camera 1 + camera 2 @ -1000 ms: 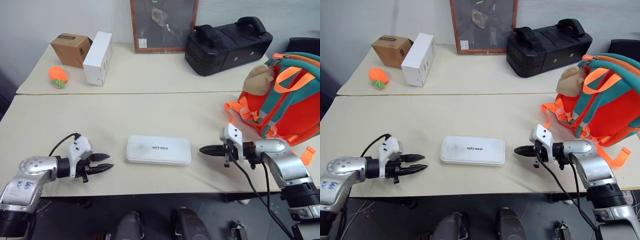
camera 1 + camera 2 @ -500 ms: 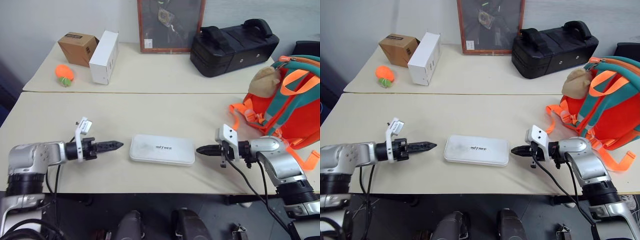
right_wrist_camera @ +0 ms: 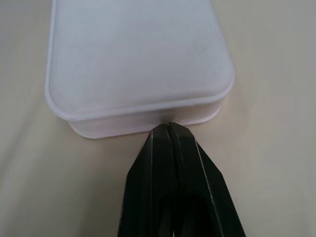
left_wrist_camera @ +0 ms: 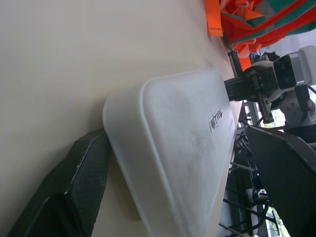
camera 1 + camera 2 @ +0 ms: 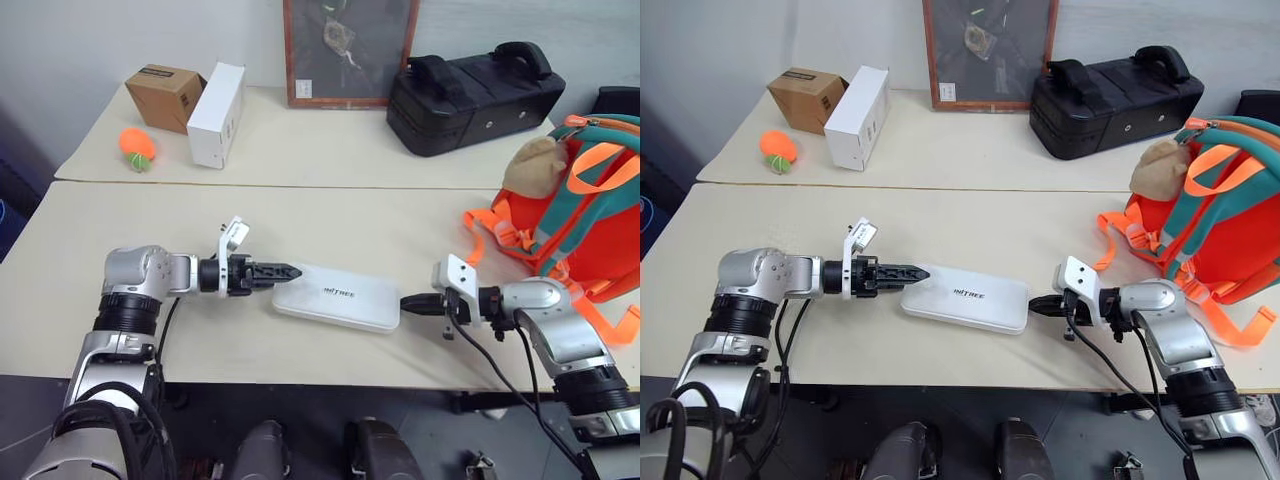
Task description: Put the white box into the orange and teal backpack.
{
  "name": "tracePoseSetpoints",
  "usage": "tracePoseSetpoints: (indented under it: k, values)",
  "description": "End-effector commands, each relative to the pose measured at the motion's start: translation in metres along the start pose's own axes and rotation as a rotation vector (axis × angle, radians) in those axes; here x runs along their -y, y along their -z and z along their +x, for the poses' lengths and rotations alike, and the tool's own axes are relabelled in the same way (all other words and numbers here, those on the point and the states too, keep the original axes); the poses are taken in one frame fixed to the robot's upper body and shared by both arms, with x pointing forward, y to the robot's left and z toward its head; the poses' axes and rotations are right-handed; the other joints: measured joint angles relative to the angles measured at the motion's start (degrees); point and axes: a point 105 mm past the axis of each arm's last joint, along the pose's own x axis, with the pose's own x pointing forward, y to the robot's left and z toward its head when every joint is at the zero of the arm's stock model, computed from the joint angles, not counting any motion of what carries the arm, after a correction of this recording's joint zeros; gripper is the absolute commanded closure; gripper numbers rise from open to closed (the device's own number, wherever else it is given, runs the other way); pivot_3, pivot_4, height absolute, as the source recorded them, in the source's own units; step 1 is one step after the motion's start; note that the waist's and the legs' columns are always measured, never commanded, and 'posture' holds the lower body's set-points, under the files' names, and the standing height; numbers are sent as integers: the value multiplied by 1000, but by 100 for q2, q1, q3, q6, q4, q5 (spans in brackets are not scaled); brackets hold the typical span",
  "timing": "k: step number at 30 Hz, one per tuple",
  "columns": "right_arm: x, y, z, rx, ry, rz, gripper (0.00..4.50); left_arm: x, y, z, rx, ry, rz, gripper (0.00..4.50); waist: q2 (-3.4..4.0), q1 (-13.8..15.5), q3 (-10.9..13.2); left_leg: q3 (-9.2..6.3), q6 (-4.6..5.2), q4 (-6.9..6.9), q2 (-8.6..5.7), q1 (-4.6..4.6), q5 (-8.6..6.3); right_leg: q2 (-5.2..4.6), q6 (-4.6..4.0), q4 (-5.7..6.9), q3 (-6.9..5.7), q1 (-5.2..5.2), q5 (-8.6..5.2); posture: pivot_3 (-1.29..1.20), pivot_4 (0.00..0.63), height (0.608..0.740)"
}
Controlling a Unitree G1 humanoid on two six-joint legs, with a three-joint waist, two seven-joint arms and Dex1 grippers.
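1. Head view: the box is lying flat on the desk, with the backpack standing to its right.
2. Left wrist view: the left tool is straddling the box's end, fingers spread.
3. Right wrist view: the right tool, pressed together, is touching the box's opposite end.

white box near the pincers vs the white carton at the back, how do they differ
The white box lies flat on its broad face on the near table; the white carton stands on edge on the far table. The box has rounded corners, the carton sharp ones. The box sits between both pincers; the carton stands beside a brown cardboard box. Both are white and oblong.
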Motion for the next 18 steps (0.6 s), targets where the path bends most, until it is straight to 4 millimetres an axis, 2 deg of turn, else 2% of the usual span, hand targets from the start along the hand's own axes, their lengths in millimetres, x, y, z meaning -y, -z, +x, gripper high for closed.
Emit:
tracePoseSetpoints:
  k: [1, 7, 14, 18]
  values:
    - [-9, -9, 7, 38, -26, -36, 4500, 13, 12, 29, -100, 115, -14, 53, -3, 13, -2, -3, 0, 0, -2, 0, 0, -1, 1, -2, -1, 2, 1, 0, 150, 740]
    - [-10, -8, 5, 37, -9, -33, 4500, 5, 13, 24, -149, 50, 27, 53, -3, 11, -2, -8, 7, 1, -4, 6, -4, -5, 5, -16, -5, 20, 3, 0, 150, 740]
    - [-9, -5, 3, 34, 9, -25, 4500, -23, 9, -37, -123, -126, 71, 53, -4, -134, -2, -6, -1, -12, 4, 5, -6, 1, 3, -16, -2, 8, 2, 0, 150, 740]
    - [-9, -4, 4, 37, 12, -24, 4500, -22, 9, -47, -129, -131, 75, 53, -4, -227, -2, 7, -12, -20, 11, -4, 1, 9, -4, -2, 6, -18, -2, 0, 150, 740]
